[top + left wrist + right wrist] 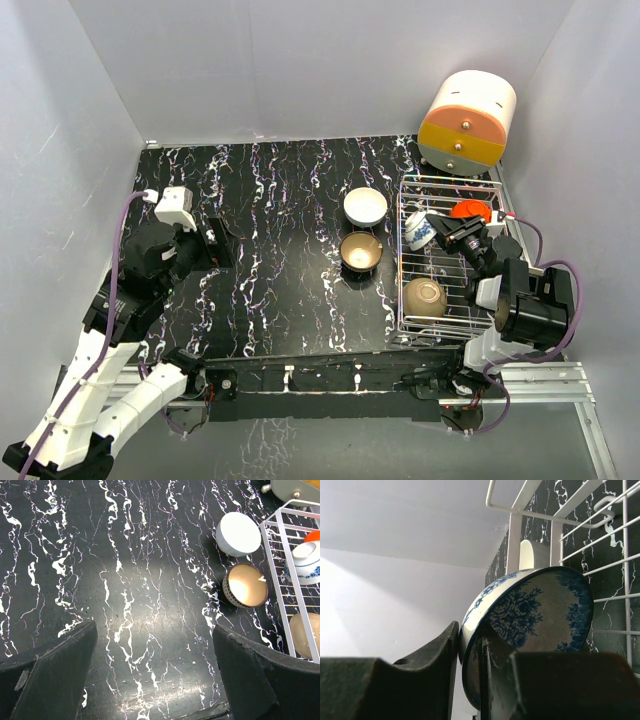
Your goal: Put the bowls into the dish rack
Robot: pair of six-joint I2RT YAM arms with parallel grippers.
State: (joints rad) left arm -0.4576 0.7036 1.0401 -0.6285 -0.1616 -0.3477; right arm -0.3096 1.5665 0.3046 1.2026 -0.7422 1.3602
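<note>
While your right gripper (469,636) reaches into the dish rack (452,183), the blue-and-white bowl (540,610) stands tilted on its edge with its rim between the two fingers. One finger is outside the white wall and the other is inside, over the flower pattern. You cannot tell from these views whether the fingers are pinching that rim or sit loose around it. The bowl is inside the rack, by its left wall in the far half. The red bowl (470,210) is just to the right of it, and the tan-outside bowl (425,297) is at the near end. Your left gripper (155,628) hangs over the table (270,200), fingers spread wide with nothing between them. The white bowl (239,532) and the tan-gold bowl (246,586) lie on the table just left of the rack, well clear of that gripper.
</note>
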